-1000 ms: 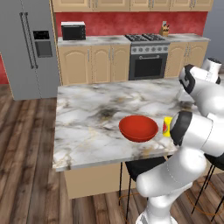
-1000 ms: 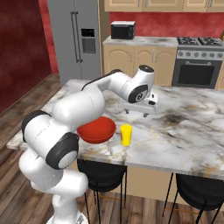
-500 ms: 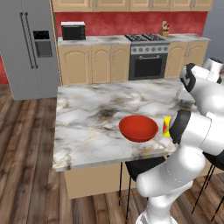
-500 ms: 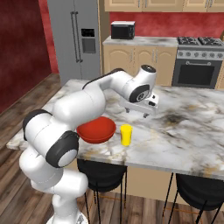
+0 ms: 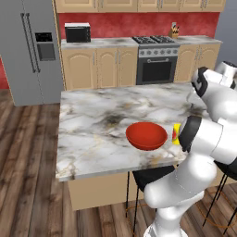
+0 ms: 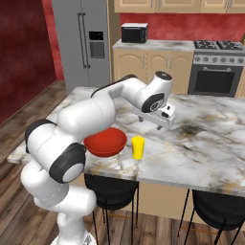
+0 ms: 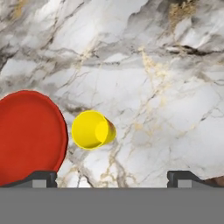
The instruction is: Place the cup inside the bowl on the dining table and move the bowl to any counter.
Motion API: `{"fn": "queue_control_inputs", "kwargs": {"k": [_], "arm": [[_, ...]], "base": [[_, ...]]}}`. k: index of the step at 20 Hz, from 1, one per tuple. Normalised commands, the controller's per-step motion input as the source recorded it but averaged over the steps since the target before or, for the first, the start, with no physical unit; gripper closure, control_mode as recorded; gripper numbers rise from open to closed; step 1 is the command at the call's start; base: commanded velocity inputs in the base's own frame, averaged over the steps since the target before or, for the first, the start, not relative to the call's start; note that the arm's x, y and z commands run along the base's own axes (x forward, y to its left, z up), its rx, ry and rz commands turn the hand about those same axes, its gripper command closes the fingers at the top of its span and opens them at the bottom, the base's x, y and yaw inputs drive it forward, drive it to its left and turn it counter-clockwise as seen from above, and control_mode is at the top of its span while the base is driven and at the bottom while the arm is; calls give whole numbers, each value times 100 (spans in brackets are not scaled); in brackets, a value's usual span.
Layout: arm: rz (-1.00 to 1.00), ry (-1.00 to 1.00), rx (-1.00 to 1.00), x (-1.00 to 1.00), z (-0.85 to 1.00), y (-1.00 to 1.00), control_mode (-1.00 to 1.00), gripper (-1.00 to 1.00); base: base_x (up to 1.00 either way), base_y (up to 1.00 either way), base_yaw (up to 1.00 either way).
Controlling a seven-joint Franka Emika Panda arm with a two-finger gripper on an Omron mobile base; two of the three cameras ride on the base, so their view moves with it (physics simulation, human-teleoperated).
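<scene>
From behind the arm on either side, we overlook the dining table (image 5: 92,134); both base views share it. Our hand view looks straight down, close.

We count one red bowl (image 6: 105,141) and one yellow cup (image 6: 138,147) on one marble surface (image 6: 206,143). Behind it we see one refrigerator (image 5: 31,46), one microwave (image 5: 77,33), one stove (image 5: 155,59) and one knife block (image 5: 174,31). Under the near edge we count two black stools (image 6: 111,191).

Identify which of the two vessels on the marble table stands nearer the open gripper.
The yellow cup. It stands upright just beside the red bowl, on the side toward the gripper hovering above the dining table.
</scene>
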Motion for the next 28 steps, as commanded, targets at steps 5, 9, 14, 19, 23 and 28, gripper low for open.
{"fn": "queue_control_inputs", "kwargs": {"k": [5, 9, 14, 19, 23, 28], "arm": [[-11, 12, -2, 2, 0, 1, -100, -100], [-8, 11, -3, 8, -3, 7, -100, -100], [-7, 3, -1, 3, -15, 7, -100, -100], [-1, 0, 0, 1, -22, 0, -100, -100], [0, 0, 0, 1, -41, 9, -100, -100], [0, 0, 0, 6, -27, 16, -100, -100]], "base": [[0, 0, 0], [0, 0, 0], [0, 0, 0], [0, 0, 0], [0, 0, 0], [0, 0, 0]]}}
